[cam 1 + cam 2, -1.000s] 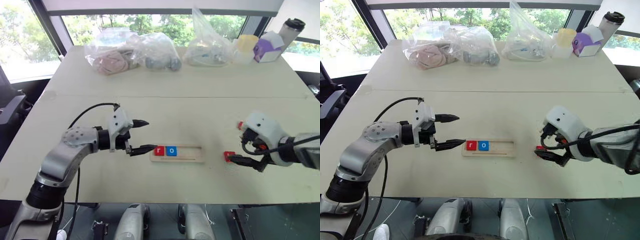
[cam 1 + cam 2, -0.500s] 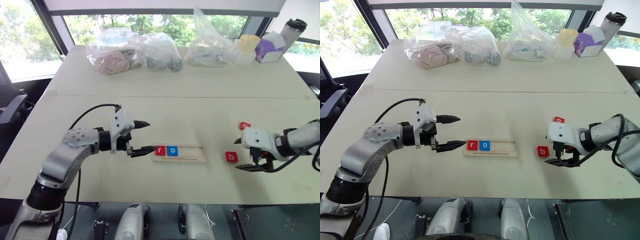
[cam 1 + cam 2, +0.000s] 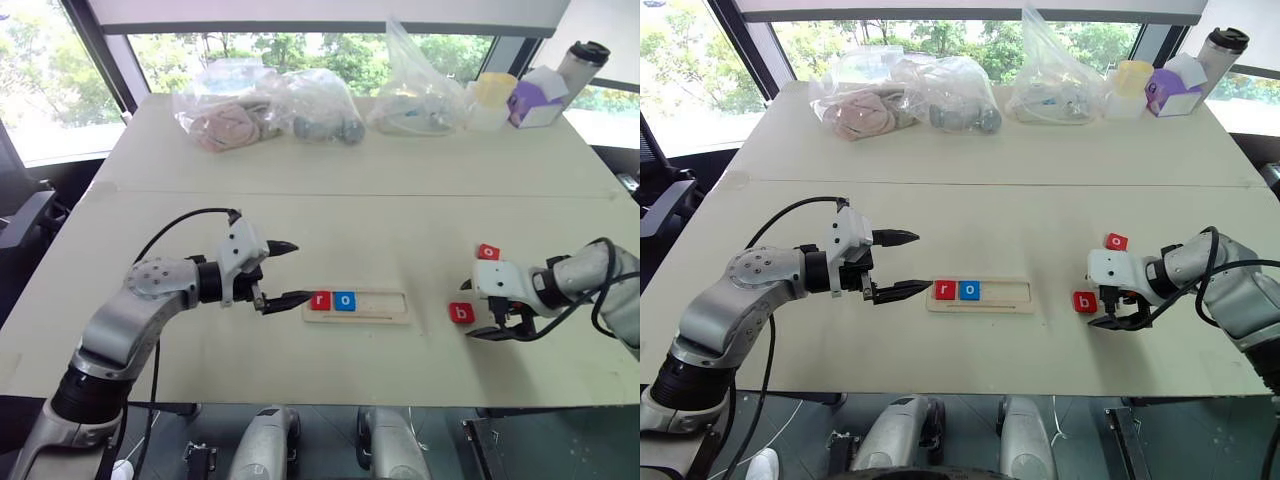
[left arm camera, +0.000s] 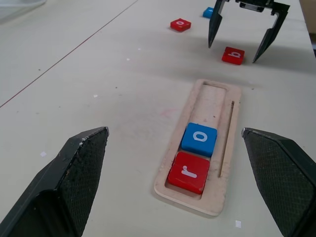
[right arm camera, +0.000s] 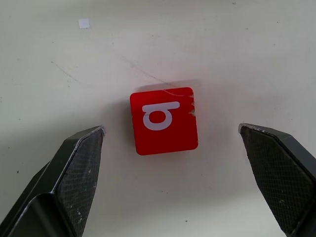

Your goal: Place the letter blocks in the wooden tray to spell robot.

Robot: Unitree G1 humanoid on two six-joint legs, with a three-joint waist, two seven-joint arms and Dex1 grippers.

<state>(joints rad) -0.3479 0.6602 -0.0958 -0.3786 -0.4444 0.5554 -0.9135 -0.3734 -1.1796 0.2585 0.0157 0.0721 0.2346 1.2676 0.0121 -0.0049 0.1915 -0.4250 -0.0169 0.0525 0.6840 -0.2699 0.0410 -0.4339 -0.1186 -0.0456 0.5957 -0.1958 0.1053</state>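
The wooden tray [image 3: 372, 306] lies mid-table with a red r block [image 3: 320, 300] and a blue o block [image 3: 344, 300] in its left end. To its right on the table lies a red b block [image 5: 163, 121], and a red o block [image 3: 488, 252] lies farther back. A blue block [image 4: 208, 12] lies beyond those. My right gripper [image 3: 472, 312] hangs open above the b block, one finger on each side, touching nothing. Just off the tray's left end my left gripper [image 3: 292, 271] is open and empty.
Clear plastic bags [image 3: 265, 105] of objects line the table's far edge, with a yellow cup [image 3: 493, 88], a purple-and-white box [image 3: 535, 98] and a tumbler [image 3: 582, 62] at the back right. The table's front edge runs close below both grippers.
My right gripper has come down and rolled its wrist, so the b block now shows between its open fingers. The left arm has stayed put.
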